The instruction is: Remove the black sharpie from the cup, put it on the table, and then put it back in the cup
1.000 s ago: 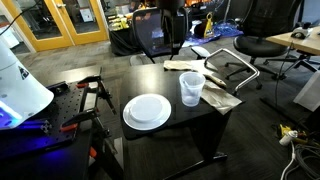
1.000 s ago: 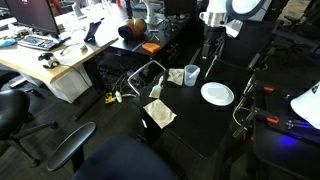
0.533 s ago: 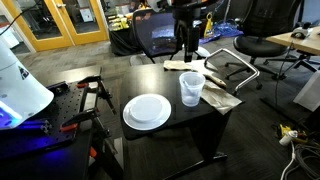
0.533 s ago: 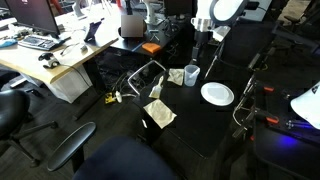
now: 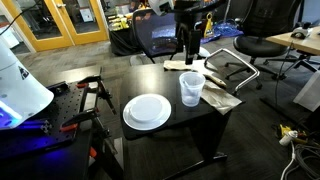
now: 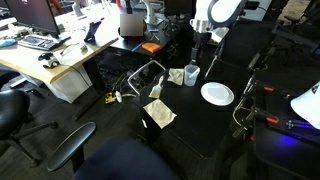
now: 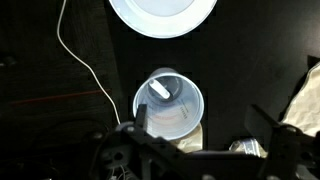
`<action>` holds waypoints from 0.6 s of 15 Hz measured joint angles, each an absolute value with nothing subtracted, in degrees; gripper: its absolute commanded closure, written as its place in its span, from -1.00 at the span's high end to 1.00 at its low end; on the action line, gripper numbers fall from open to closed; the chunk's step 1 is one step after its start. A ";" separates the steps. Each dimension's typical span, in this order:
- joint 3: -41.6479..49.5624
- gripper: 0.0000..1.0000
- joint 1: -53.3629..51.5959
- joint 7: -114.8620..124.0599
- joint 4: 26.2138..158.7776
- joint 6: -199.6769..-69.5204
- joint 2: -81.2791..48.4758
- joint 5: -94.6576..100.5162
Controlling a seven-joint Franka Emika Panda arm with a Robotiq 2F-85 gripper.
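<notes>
The clear plastic cup stands on the black table next to the white plate; both also show in an exterior view, cup and table. In the wrist view I look straight down into the cup. A short light-tipped stick inside it, seen end-on, seems to be the sharpie. My gripper is open and empty, with the cup's rim by one finger. It hangs above and behind the cup in both exterior views.
Crumpled paper lies beside the cup, and flat papers lie at the table's back edge. The plate is at the top of the wrist view. Office chairs and a wooden desk stand around the table.
Over the last second the arm crept a little lower and closer to the cup, already over the back of the table. In the last half second it has barely moved. The cup and plate stayed put.
</notes>
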State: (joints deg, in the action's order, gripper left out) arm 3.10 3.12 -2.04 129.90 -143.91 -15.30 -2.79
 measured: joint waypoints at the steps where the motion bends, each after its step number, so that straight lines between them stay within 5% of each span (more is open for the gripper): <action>1: 3.10 1.00 3.17 -2.04 129.85 -143.91 -15.55 -2.79; 6: 3.10 0.23 3.50 -2.04 128.71 -143.81 -17.49 -2.72; 9: 3.16 -0.02 3.71 -2.02 127.14 -143.58 -19.01 -2.58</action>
